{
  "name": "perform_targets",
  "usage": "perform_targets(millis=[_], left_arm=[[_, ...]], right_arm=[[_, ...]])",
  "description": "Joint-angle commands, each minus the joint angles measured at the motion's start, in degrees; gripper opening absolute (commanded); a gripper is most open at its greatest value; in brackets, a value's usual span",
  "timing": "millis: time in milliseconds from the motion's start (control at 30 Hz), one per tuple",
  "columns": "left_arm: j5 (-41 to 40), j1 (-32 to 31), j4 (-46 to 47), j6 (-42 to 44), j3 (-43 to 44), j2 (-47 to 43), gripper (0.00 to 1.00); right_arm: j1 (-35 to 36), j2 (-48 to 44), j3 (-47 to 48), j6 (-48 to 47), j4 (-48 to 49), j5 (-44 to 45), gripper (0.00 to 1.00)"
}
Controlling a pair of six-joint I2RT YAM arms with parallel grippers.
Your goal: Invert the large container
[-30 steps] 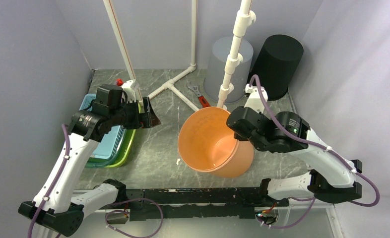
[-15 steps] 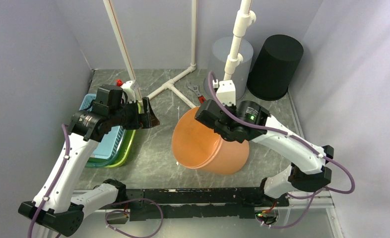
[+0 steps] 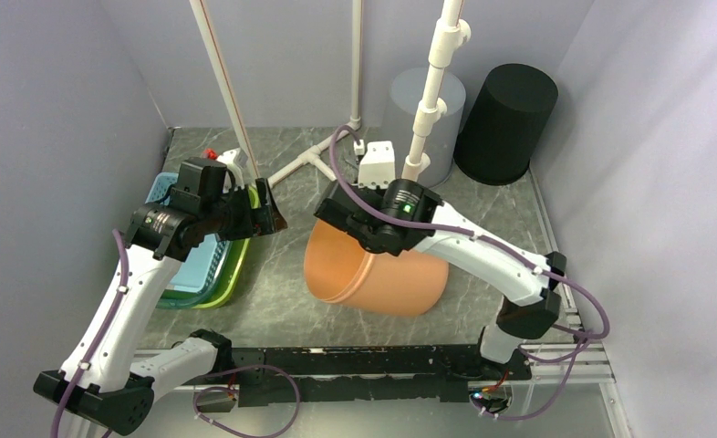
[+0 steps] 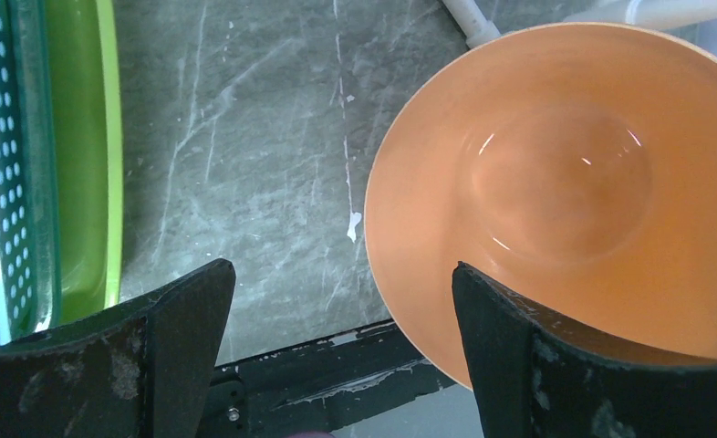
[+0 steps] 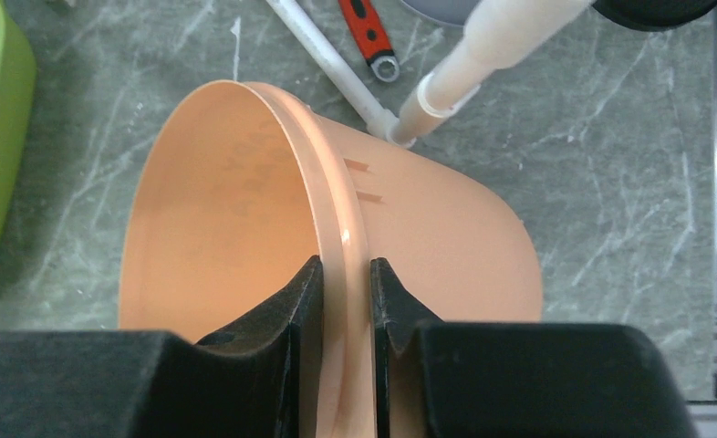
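- From above: the right arm [image 3: 483,251] reaches left over the orange bucket [image 3: 382,283], held tipped sideways above the table [image 3: 282,292].
- Left wrist: the left gripper [image 4: 341,274] is spread wide.
- Right wrist: the right gripper [image 5: 346,269] pinches the bucket's rim.

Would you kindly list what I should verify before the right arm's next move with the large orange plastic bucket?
1. Right pincer clamped on rim of the large orange plastic bucket: ok.
2. Bucket upside down: not ok; its mouth faces sideways.
3. Left pincer open, apart from bucket: ok.
4. White plastic pipe clear of bucket wall: cannot tell.
5. Green plastic basket apart from bucket mouth: ok.
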Motion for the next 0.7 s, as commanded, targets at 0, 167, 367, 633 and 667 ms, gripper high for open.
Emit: perform_targets(millis=[0,167,367,633,667], left_arm=[[-3.6,-0.1,-1.1,-2.2,1.0,-1.6,0.94],[-5.5,-0.1,-1.6,-1.7,-0.6,-4.5,0.94],[-6.1,-0.2,0.2,-1.8,-6.4,-10.7,0.94],[-4.0,-0.1,2.7,-0.6,-10.1,-16.6,0.94],[-3.3,-0.1,3.2,-0.3,-10.4,-17.0,0.94]], right_arm=[[0.2,6.0,0.8,7.6,1.0,-3.5,0.00],[0.3,9.6,1.8,10.1,4.4,-1.8,0.00],[-0.3,13.6,1.4,10.3,8.6,-1.3,0.00],[-1.8,18.1,3.2,7.6,12.2,-2.7,0.00],[-1.9,18.5,3.3,7.2,12.7,-3.0,0.00]])
